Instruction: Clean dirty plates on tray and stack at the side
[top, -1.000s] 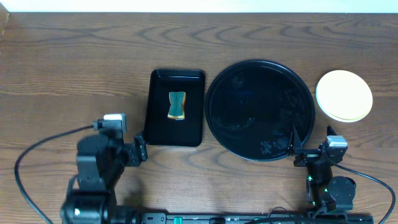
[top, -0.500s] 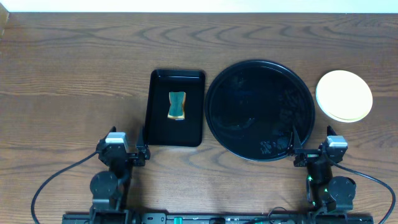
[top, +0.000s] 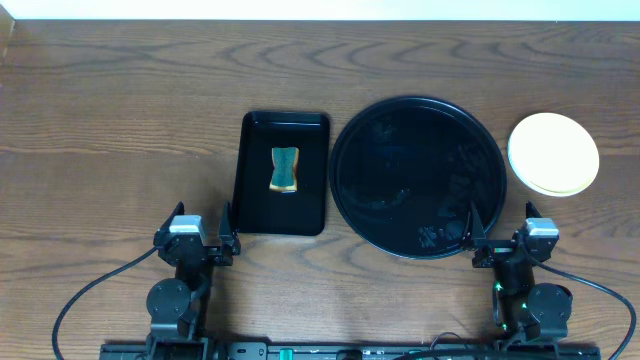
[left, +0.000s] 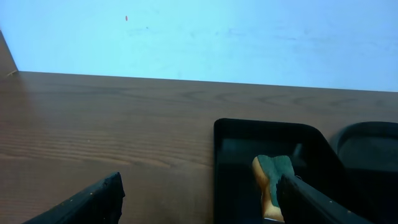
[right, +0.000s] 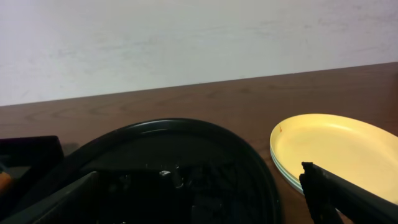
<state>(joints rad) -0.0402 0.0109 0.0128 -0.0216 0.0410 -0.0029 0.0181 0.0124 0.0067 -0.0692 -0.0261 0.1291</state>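
The plates (top: 553, 153) stand in one stack on the table right of the round black tray (top: 417, 175); the pale yellow one is on top, with pale green rims under it in the right wrist view (right: 329, 152). The tray holds no plate and shows wet marks (right: 168, 180). My left gripper (top: 196, 243) is open and empty at the front, beside the near left corner of the rectangular tray. My right gripper (top: 497, 240) is open and empty at the round tray's near right rim.
A smaller rectangular black tray (top: 284, 172) left of the round one holds a green and yellow sponge (top: 284, 169), also in the left wrist view (left: 272, 182). Both arm bases and their cables sit at the table's front edge.
My left arm has drawn back and folded down to its rest place at the front edge. The right arm, the plates and the sponge have not moved.
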